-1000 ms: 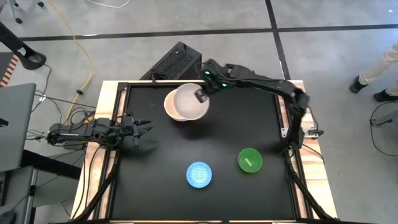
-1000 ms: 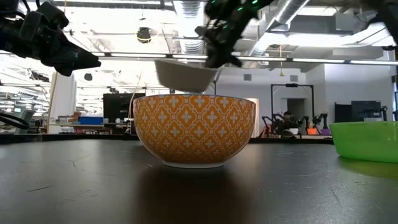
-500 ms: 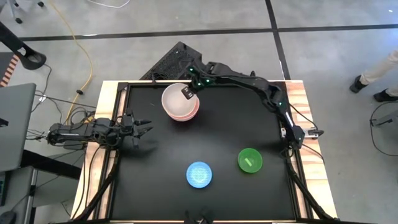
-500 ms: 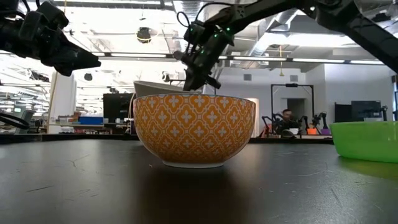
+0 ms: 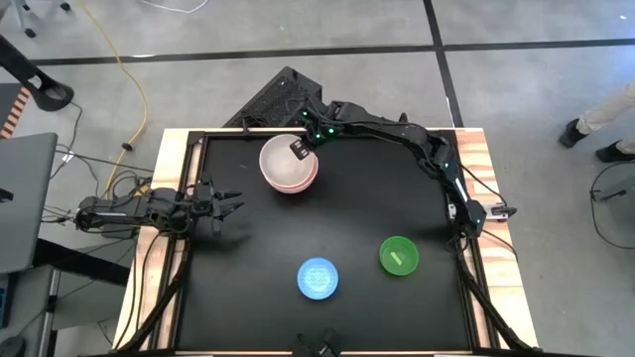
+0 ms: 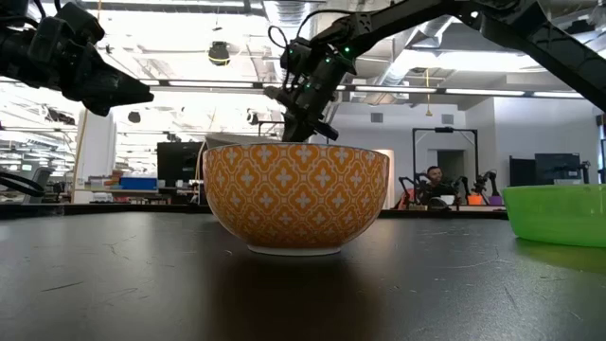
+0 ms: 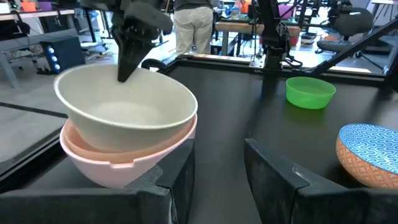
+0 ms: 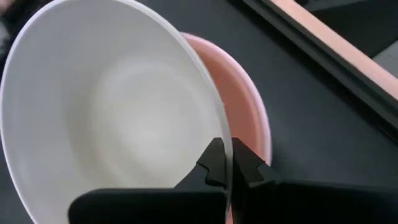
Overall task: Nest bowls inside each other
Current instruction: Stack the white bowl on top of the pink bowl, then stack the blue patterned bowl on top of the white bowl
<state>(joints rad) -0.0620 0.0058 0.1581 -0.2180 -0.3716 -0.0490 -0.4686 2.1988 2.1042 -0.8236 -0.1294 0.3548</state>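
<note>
R gripper [image 8: 227, 163] has its jaws pinched on the rim of the white bowl [image 5: 284, 159], sitting tilted inside the pink bowl [image 7: 124, 162] at tabletop [image 5: 397, 188] rear. L gripper [image 5: 230, 207] idle by L edge, jaws apart.

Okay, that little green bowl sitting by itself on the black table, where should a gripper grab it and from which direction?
Probably by the rim, coming straight down from above. The green bowl sits upright and open, with nothing touching it, so one finger can go inside and one outside its thin wall. The right gripper pinches the white bowl this same way. The side facing the right arm looks nearest.
</note>
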